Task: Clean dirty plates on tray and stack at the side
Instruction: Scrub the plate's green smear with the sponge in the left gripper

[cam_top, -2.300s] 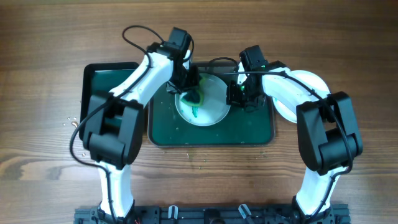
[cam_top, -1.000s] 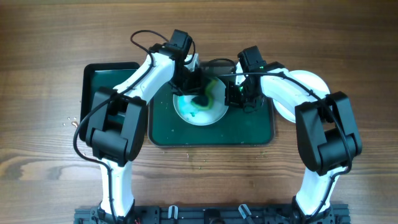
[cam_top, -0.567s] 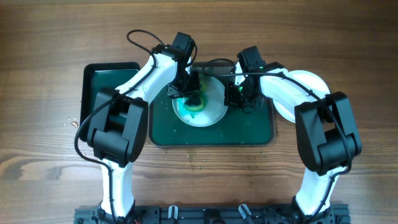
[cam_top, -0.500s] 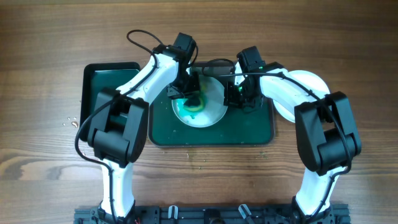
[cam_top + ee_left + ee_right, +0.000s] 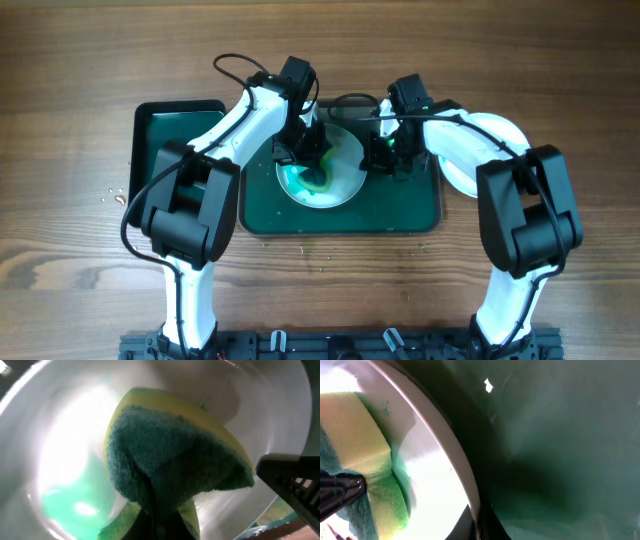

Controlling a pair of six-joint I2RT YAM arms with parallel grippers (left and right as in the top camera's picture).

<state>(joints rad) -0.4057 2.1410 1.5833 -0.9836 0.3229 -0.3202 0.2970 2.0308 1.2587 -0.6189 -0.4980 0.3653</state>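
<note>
The left gripper (image 5: 306, 152) is clenched on a yellow sponge with a dark green scrub face (image 5: 175, 455), which is set against the round white plate with a teal-green smear (image 5: 345, 186). That plate lies in the large dark green rectangular tray (image 5: 400, 208), toward its 11 o'clock. The right gripper (image 5: 388, 158) sits at the plate's 3 o'clock rim, and I cannot tell whether it is grasping; other white plates (image 5: 506, 134) lie off the tray at 3 o'clock.

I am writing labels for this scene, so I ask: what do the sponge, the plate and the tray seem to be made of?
The sponge looks like soft yellow foam with a rough dark green scouring layer whose surface is fuzzy. The plate is glossy white, either ceramic or hard plastic; the glare does not settle which. The tray is probably plastic: dark green, smooth, with a dull sheen.
</note>
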